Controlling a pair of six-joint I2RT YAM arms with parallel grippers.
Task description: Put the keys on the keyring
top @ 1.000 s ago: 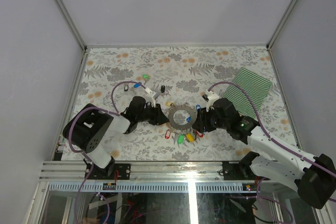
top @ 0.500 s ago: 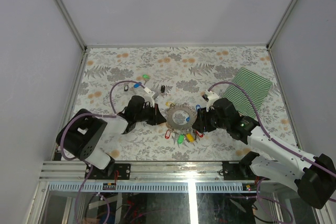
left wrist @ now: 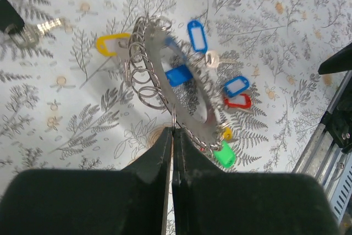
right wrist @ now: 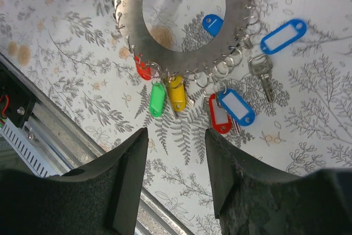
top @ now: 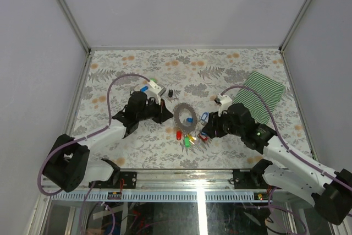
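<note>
keyring (right wrist: 181,61): flat grey metal, brushed, dull sheen. wire loops (left wrist: 144,75) round its rim: thin bright metal, shiny. keys (right wrist: 176,93): smooth glossy plastic heads in red, green, yellow and blue. silver key (right wrist: 261,75): bare polished metal. left gripper (left wrist: 171,131) and right gripper (right wrist: 176,133): matt black plastic, slightly grainy. table cover (top: 110,75): matt floral print, material unclear. striped cloth (top: 264,94), far right: soft woven fabric, matt. rail (top: 181,173), near edge: bare aluminium, satin.

top: high overhead | wrists: close, downward | shared: keyring (right wrist: 181,61)
</note>
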